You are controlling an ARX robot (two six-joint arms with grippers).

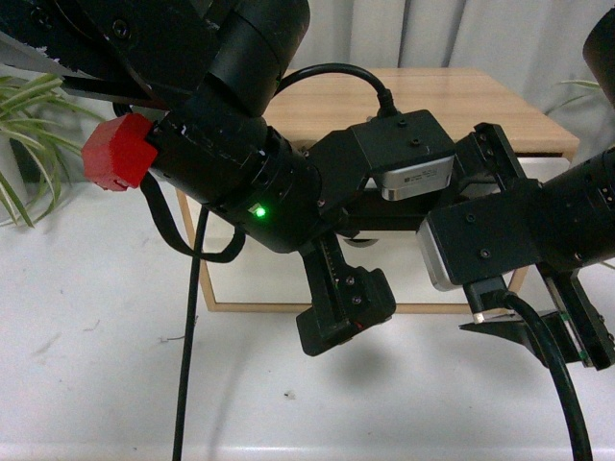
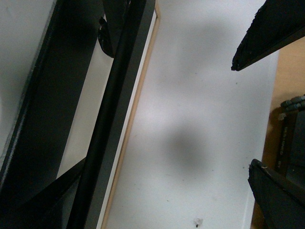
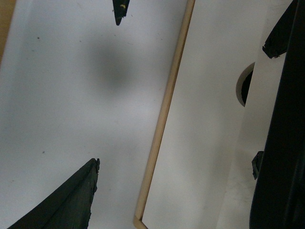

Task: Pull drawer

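Note:
In the front view both black arms cover most of the cabinet (image 1: 461, 101), and only bits of the white drawer front (image 1: 255, 274) show. The left wrist view has the long black bar handle (image 2: 112, 124) running beside a light wood edge (image 2: 136, 119). My left gripper (image 2: 242, 117) is open over a plain white surface, at the bar, with one finger reaching behind it. In the right wrist view the white front's half-round notch (image 3: 244, 86) shows beyond a wood strip (image 3: 164, 109). My right gripper (image 3: 107, 93) is open over white surface, with one finger behind the black bar handle.
The cabinet has a wooden top and stands on a white surface (image 1: 96, 384). A green plant (image 1: 29, 144) is at the far left and grey curtains hang behind. A black cable (image 1: 187, 365) hangs from the left arm, which carries a red block (image 1: 115, 152).

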